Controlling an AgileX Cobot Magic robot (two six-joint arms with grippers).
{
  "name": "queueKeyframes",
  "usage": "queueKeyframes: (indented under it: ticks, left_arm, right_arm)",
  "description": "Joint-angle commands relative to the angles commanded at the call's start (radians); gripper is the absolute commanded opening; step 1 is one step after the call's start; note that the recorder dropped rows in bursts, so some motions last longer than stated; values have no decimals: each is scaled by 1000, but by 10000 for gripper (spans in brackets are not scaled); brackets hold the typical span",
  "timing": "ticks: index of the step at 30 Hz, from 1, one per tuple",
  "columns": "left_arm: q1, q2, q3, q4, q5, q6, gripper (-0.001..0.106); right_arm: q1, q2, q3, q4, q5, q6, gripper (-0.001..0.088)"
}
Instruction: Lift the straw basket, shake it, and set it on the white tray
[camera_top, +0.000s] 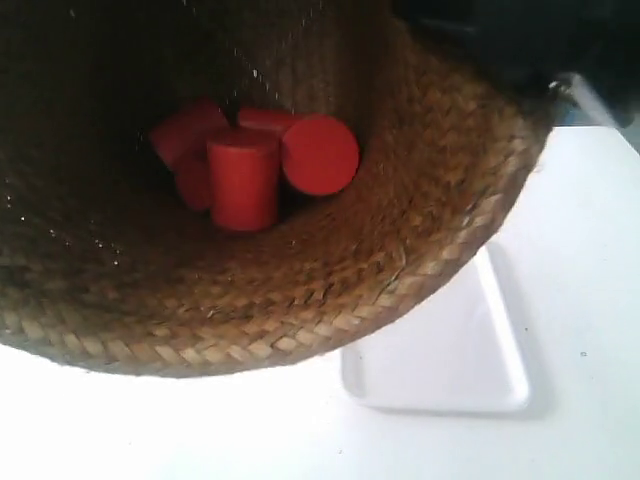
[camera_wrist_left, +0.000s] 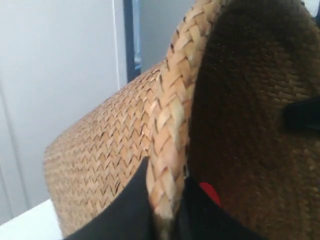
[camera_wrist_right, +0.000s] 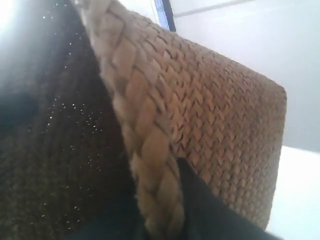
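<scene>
The straw basket (camera_top: 430, 200) is lifted close to the exterior camera and tilted, so its dark inside fills most of that view. Several red cylinders (camera_top: 250, 165) lie heaped at its bottom. The white tray (camera_top: 450, 370) lies on the table below, partly hidden by the braided rim. My left gripper (camera_wrist_left: 167, 200) is shut on the basket's rim (camera_wrist_left: 172, 125), one black finger outside, one inside. My right gripper (camera_wrist_right: 160, 210) is shut on the opposite rim (camera_wrist_right: 135, 120) the same way. One gripper shows in part in the exterior view.
A white table (camera_top: 590, 250) spreads under the basket and tray. Part of a dark gripper sits at the exterior view's upper right. A white wall (camera_wrist_left: 55, 75) and a dark vertical post (camera_wrist_left: 131, 40) stand behind the basket.
</scene>
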Motion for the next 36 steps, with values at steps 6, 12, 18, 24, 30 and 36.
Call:
queueKeyframes:
  ticks: [6,12,18,24,30,36]
  left_arm:
    - [0,-33,-99,2,120,1,0]
    - [0,41,3,-4,-84,50,0]
    - [0,-9,-55,19,20,38,0]
    - [0,-30,-92,53,71,0,0]
    - [0,-27,-44,17,52,-31,0]
    - [0,6,-48,21,-82,-199,0]
  right_arm:
    - [38,-93,-109,94,21,-25,0]
    - [-34,45,-61,-69,54,-33,0]
    - [9,-57,-89,-29,2,-52,0]
    - [23,-119,-96,0,-24,-58,0]
    - [18,-102,-66,53,-20,24,0]
    - [-14,-63,-84,10,257,105,0]
